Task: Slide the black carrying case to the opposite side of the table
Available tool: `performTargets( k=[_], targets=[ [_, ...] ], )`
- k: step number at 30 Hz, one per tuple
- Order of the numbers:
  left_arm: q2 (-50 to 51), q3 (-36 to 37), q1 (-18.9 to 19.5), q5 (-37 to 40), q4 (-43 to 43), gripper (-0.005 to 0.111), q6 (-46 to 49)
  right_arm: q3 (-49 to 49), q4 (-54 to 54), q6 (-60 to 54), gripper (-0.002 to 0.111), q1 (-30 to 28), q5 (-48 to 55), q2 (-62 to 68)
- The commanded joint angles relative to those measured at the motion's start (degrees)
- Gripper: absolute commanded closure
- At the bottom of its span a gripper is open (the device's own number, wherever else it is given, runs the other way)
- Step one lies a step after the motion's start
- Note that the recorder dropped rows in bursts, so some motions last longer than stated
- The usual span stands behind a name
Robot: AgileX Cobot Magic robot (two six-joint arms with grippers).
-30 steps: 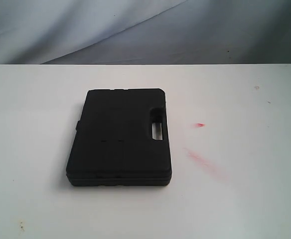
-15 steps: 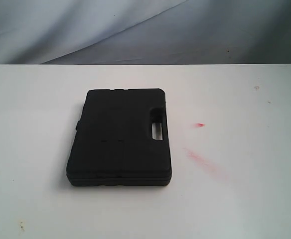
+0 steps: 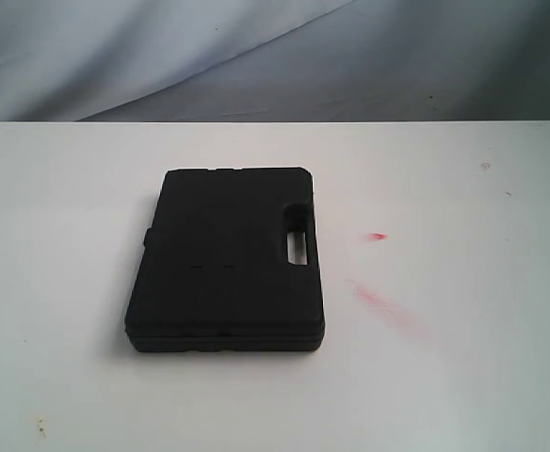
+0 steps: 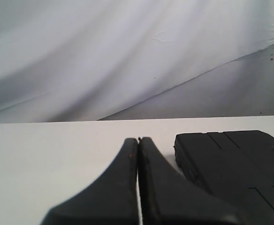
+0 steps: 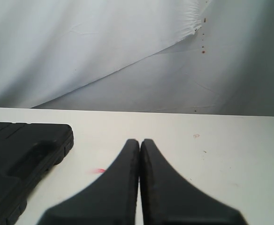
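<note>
The black carrying case (image 3: 226, 261) lies flat on the white table (image 3: 463, 377), slightly left of the middle, its handle cut-out on its right side. Neither arm shows in the exterior view. In the left wrist view my left gripper (image 4: 138, 139) is shut with nothing in it, and the case (image 4: 235, 164) lies beside it, apart from the fingers. In the right wrist view my right gripper (image 5: 140, 141) is shut and empty too, with the case (image 5: 19, 154) off to its other side and a gap of bare table between them.
Faint red smears (image 3: 380, 306) and a small red mark (image 3: 379, 235) lie on the tabletop right of the case. A grey-white cloth backdrop (image 3: 256, 56) hangs behind the table's far edge. Small specks dot the near left corner (image 3: 40, 428).
</note>
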Motion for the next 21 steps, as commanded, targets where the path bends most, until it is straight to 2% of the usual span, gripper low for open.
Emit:
performTargets(
  k=[1,21],
  targets=[
    [-0.24,0.25,0.17,0.81,0.55,0.107,0.30,0.23,-0.25,0.11,0.108,-0.24,-0.07,-0.38],
    [-0.24,0.25,0.17,1.01,0.55,0.107,0.30,0.23,-0.25,0.11,0.108,-0.24,-0.07,-0.38]
  ],
)
